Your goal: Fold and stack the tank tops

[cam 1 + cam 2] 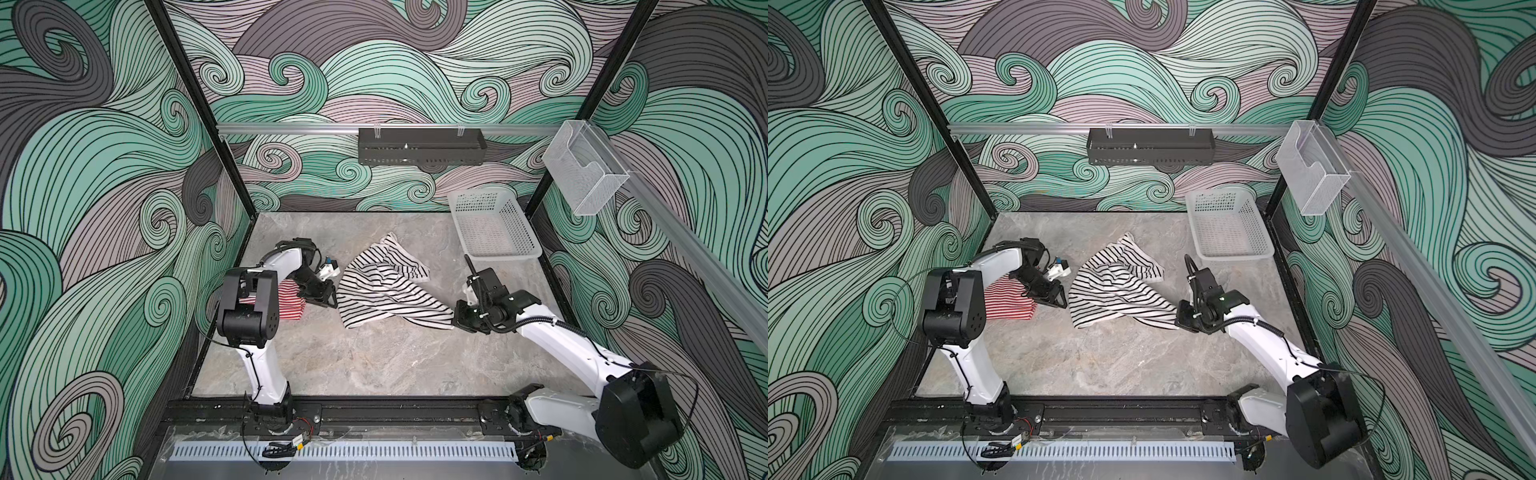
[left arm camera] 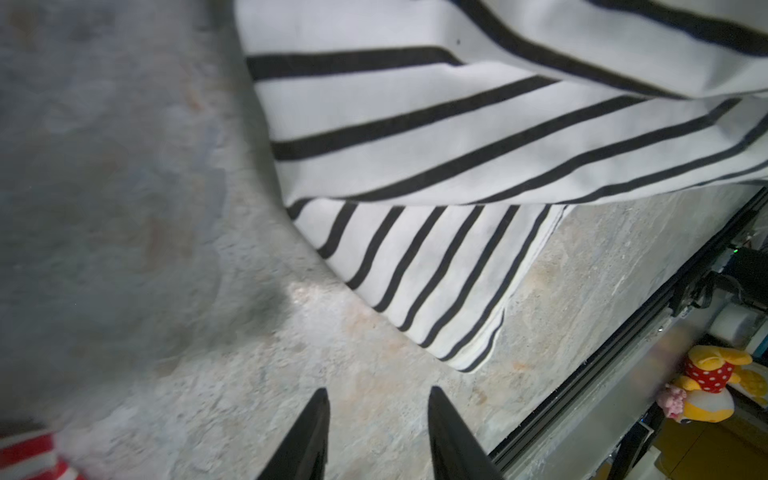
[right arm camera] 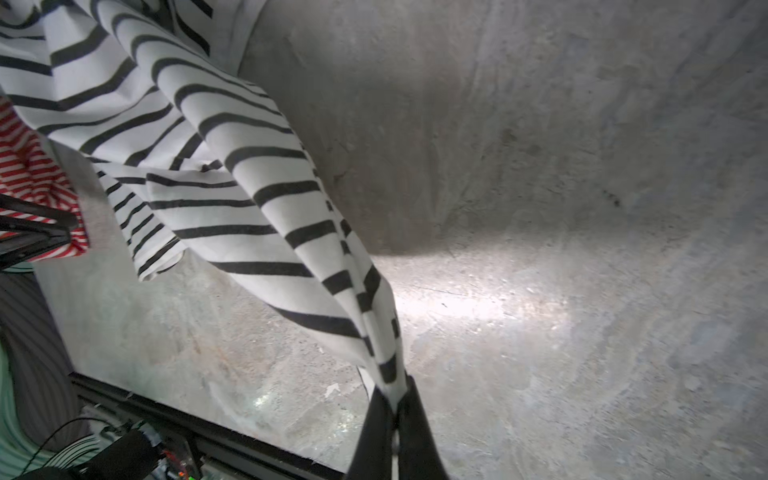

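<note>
The white tank top with black stripes (image 1: 386, 291) (image 1: 1121, 291) lies crumpled mid-table. One corner of it is drawn out to the right into my right gripper (image 1: 457, 318) (image 3: 395, 390), which is shut on that cloth (image 3: 187, 166). The red-and-white striped tank top (image 1: 291, 301) (image 1: 1011, 303) lies at the left, partly hidden under my left arm. My left gripper (image 1: 332, 297) (image 2: 376, 392) hovers between the two garments. It is open, with bare table between its fingers. The black-striped hem (image 2: 457, 145) lies just ahead of it and a red-striped edge (image 2: 29, 457) behind.
A white perforated basket (image 1: 505, 253) (image 1: 1233, 254) stands at the back right, close behind the right arm. A black tray (image 1: 419, 145) hangs on the back wall and a clear plastic holder (image 1: 582, 174) on the right rail. Side walls close in the marbled table (image 1: 374, 365).
</note>
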